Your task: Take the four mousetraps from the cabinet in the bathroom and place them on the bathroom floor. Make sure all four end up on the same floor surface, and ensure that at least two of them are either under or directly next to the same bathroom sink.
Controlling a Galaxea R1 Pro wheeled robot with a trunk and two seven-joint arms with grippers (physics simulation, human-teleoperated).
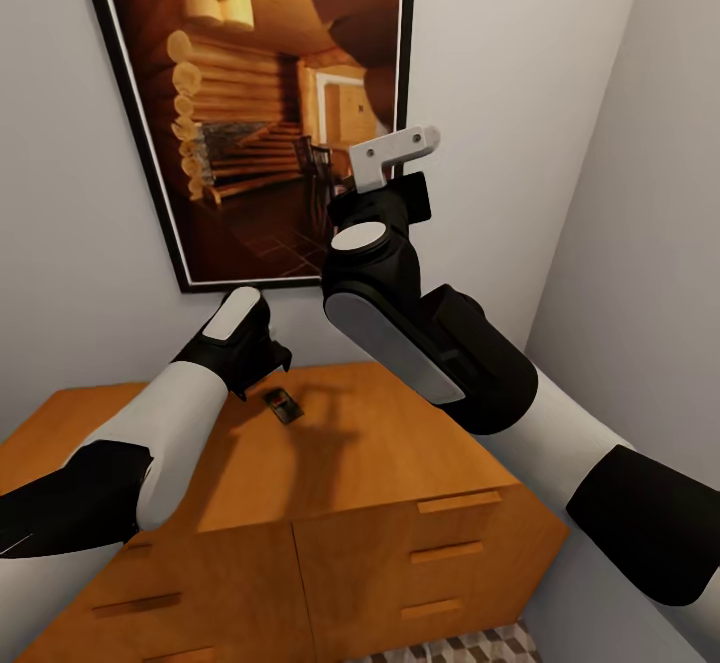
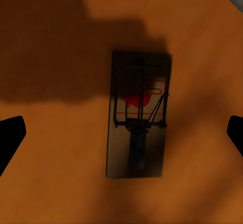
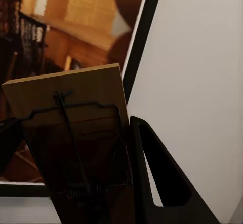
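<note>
Your left gripper point(image 1: 262, 368) hangs just above the flat top of the orange-brown cabinet point(image 1: 400, 463), pointing down at it. A mousetrap point(image 1: 284, 405) lies flat on that top, just beside the gripper and in the shadow of your arm. In the left wrist view the same mousetrap point(image 2: 137, 115) sits centred between the two dark fingertips point(image 2: 10, 135), which stand well apart at either edge with nothing between them, so those jaws are open and not touching the board. You can make out its wire bar, spring and a red patch on the wood.

Your right arm is raised in front of the large framed picture point(image 1: 260, 93) of a log-cabin interior on the wall behind the cabinet. The right gripper point(image 1: 345, 193) is mostly hidden behind the wrist in the head view, where a pale grey bracket sticks up above it. The right wrist view shows a second mousetrap point(image 3: 76, 143) standing up between the fingers point(image 3: 162, 183), its board tilted slightly and its wire parts facing the camera; the jaws are clamped on it.

Slot-handled drawers point(image 1: 440, 553) line the cabinet front below you. A corner of the cube-patterned bathroom floor point(image 1: 470, 648) shows at its foot.
</note>
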